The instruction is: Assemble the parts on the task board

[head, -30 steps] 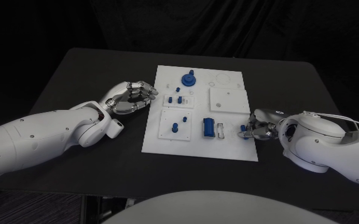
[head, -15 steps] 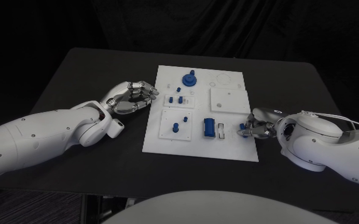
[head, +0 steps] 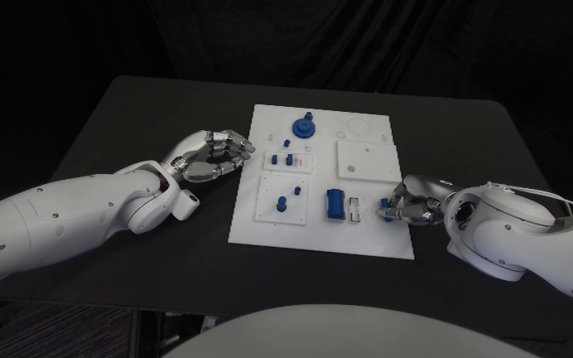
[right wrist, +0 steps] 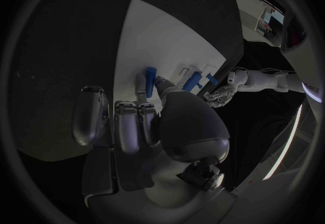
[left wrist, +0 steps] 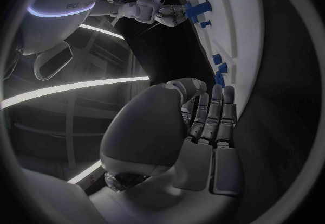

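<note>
I judge job partly done: several blue pieces point(head: 334, 202) stand seated in white board point(head: 320, 237) mid-bench; right hand point(head: 410, 205) pinches small blue peg point(head: 388, 205) at board's edge, unseated; left hand point(head: 213, 157) curled, holding nothing, beside board.

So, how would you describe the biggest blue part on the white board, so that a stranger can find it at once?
Start at the white task board in the middle of the black table. Go to its far edge, left of middle. There stands the round blue part, a flat disc with a short peg on top; its blue neighbours are much smaller pieces.
</note>
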